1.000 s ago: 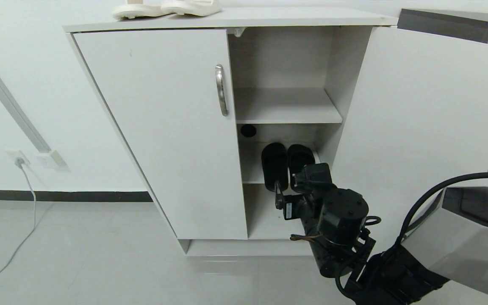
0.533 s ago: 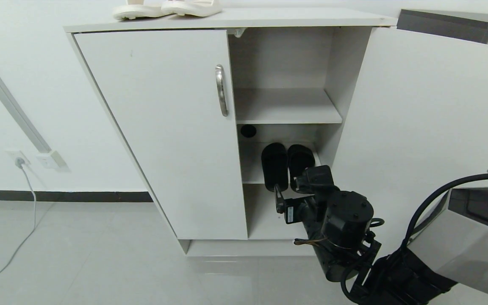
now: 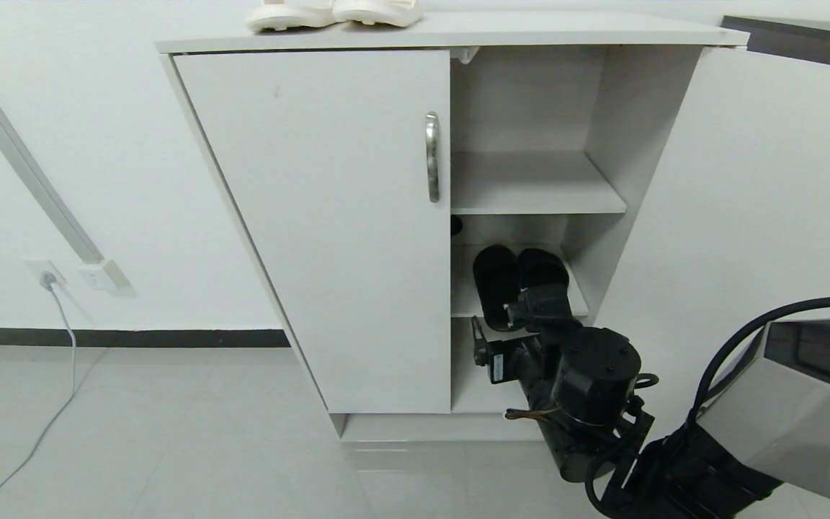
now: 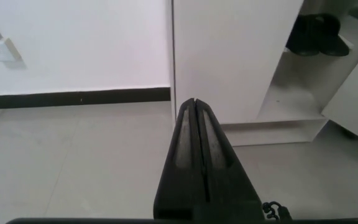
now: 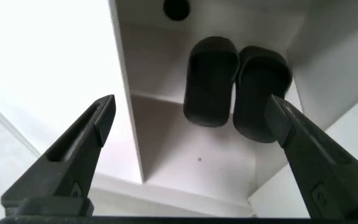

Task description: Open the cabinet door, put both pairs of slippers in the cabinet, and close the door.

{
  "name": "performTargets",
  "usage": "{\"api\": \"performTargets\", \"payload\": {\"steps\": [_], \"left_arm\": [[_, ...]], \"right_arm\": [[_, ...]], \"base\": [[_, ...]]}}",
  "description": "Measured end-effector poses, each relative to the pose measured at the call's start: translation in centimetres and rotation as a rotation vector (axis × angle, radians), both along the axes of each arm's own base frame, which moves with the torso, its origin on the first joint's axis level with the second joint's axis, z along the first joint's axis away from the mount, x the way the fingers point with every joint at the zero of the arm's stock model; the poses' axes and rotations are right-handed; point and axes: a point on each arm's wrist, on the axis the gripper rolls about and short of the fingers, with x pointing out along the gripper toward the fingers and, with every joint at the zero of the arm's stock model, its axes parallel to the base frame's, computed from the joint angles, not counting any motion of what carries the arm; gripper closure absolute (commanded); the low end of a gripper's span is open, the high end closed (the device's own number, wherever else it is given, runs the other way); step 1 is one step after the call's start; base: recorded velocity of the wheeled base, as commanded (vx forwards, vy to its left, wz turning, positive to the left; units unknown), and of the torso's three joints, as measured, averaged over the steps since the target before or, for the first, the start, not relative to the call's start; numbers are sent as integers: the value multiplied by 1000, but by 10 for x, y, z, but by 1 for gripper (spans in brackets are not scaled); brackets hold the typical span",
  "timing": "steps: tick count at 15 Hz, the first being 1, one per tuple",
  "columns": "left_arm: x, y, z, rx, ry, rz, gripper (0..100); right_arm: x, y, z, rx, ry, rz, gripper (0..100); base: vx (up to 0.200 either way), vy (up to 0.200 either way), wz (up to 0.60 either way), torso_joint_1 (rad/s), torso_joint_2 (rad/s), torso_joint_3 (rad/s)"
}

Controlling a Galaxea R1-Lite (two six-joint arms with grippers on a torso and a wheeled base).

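**A:** Where is the black pair?

**B:** The black slippers [image 3: 509, 282] lie side by side on the middle shelf [image 3: 462, 299] of the cabinet [image 3: 451, 32], in its right half. Their near ends stick out a little past the shelf's near edge.

**A:** And the other pair?

**B:** The pale slippers [image 3: 336, 12] sit on top of the cabinet, above the left door [image 3: 328, 216].

**A:** How do the doors stand?

**B:** The left door is closed, with its metal handle [image 3: 432, 157] at its right edge. The right door [image 3: 746, 202] is swung open to the right. The upper shelf [image 3: 530, 184] is bare.

**A:** What about the grippers?

**B:** The right gripper [image 5: 191, 102] hangs in front of the open side, just nearer than the black pair. Its fingers are spread wide and hold nothing. The left gripper [image 4: 194, 109] is over the grey floor [image 4: 73, 162], on the near side of the closed door, with its fingers pressed together on nothing.

**A:** Anything else around?

**B:** A round hole [image 5: 176, 7] shows in the back panel above the black pair. To the far left there is a wall socket [image 3: 46, 276], and its cable [image 3: 62, 404] trails down to the floor.
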Motion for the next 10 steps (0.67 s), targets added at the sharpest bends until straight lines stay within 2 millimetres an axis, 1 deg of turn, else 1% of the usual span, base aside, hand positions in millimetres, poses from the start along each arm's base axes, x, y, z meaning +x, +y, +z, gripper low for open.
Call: {"api": "performTargets", "payload": {"steps": [6,10], "left_arm": [[0,0,0,0,0,0,100],[0,0,0,0,0,-2,100]], "right_arm": [[-3,-2,-4,-15,4,29,0],[-5,-5,-4,-45,-24,49,0]], "base": [[0,200,0,3,2,3],[0,200,0,5,4,2]]}}
